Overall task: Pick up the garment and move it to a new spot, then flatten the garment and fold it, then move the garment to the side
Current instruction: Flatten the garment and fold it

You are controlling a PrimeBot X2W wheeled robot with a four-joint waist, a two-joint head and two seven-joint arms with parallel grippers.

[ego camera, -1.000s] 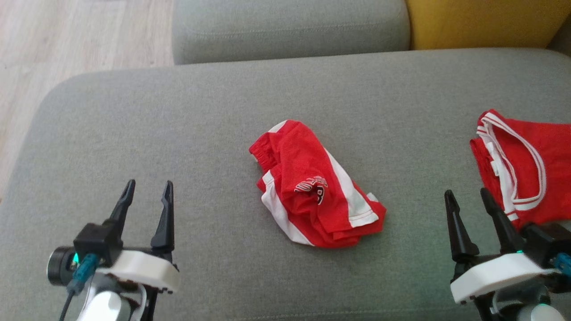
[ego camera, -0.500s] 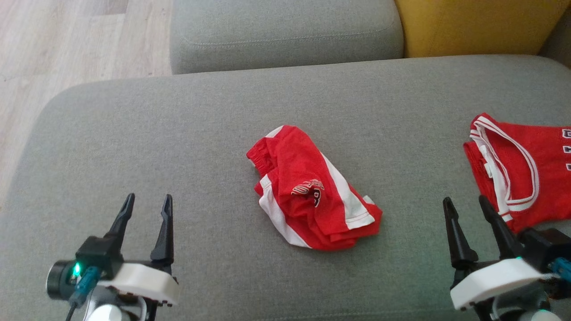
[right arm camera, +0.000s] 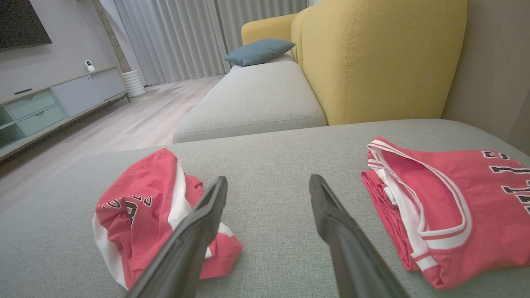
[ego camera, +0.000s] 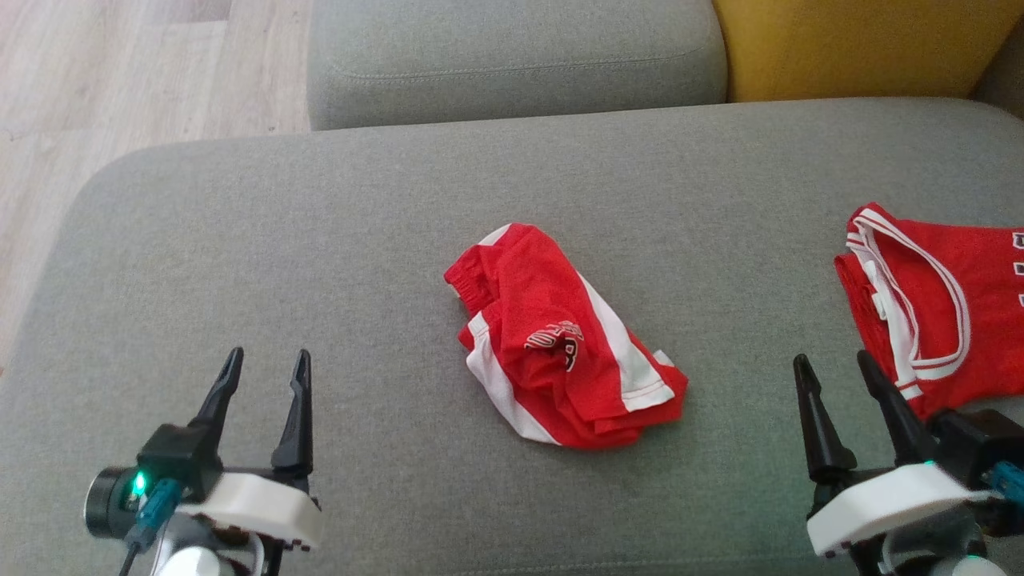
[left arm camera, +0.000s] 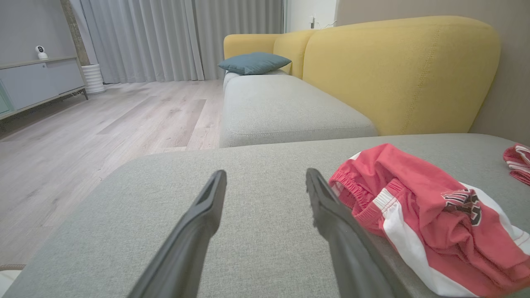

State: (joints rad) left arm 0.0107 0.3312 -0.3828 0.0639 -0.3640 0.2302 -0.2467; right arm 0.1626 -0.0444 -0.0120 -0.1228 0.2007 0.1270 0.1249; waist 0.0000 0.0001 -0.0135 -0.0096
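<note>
The garment (ego camera: 560, 336) is a crumpled pair of red shorts with white side stripes and a printed logo, lying in a heap in the middle of the grey sofa cushion (ego camera: 320, 240). My left gripper (ego camera: 266, 356) hovers open at the lower left, well clear of it. In the left wrist view the garment (left arm camera: 434, 215) lies just right of the open left gripper (left arm camera: 265, 174). My right gripper (ego camera: 832, 360) stands open at the lower right. The right wrist view shows the garment (right arm camera: 140, 198) left of the open right gripper (right arm camera: 269, 179).
A folded red jersey (ego camera: 944, 304) with white trim lies at the cushion's right, close to my right gripper. Another grey seat cushion (ego camera: 512, 56) and a yellow backrest (ego camera: 856, 40) are behind. Wooden floor (ego camera: 120, 80) lies past the cushion's left edge.
The head camera has tilted slightly, so the whole picture has shifted down a little. The garment, the jersey and both grippers have stayed where they were.
</note>
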